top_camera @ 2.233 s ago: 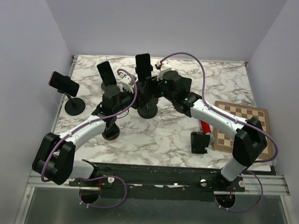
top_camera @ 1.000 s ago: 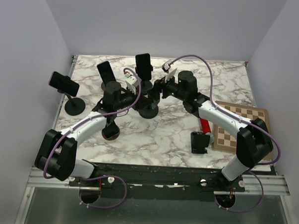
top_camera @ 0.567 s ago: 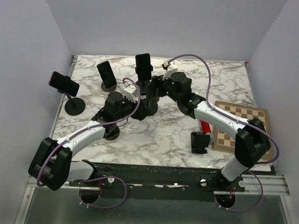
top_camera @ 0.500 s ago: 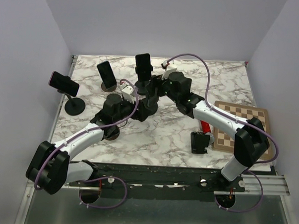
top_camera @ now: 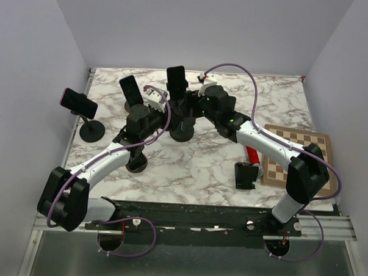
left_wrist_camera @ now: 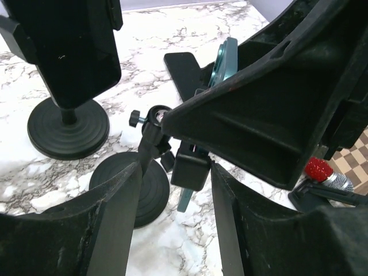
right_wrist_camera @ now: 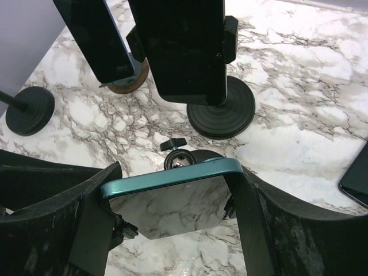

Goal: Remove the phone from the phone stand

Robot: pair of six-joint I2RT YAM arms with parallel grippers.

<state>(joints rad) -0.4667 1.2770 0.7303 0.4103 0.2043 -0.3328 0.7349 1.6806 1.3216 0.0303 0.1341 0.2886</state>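
Note:
The phone [right_wrist_camera: 172,198] has a teal rim and a mirror-like screen. My right gripper [right_wrist_camera: 175,178] is shut on it, one finger on each side edge, just above the stand's ball joint [right_wrist_camera: 180,158]. In the left wrist view the phone's teal edge [left_wrist_camera: 221,57] sits in the black stand clamp [left_wrist_camera: 190,169]. My left gripper [left_wrist_camera: 175,168] is open, its fingers on either side of that clamp, above the stand's round base [left_wrist_camera: 129,187]. In the top view both grippers meet over the stand base [top_camera: 183,134]; the left gripper [top_camera: 163,117] is left of it, the right gripper [top_camera: 188,110] above it.
Three other phones on stands are at the back left: one [top_camera: 175,81], one [top_camera: 131,90] and one [top_camera: 78,101]. A chessboard [top_camera: 299,158], a red-handled tool [top_camera: 252,156] and a black holder [top_camera: 244,175] lie at the right. A brown-based stand [top_camera: 136,163] is under the left arm.
My left gripper has moved back up and in toward the stand after dropping nearer. My right gripper stays at the phone, shifted slightly.

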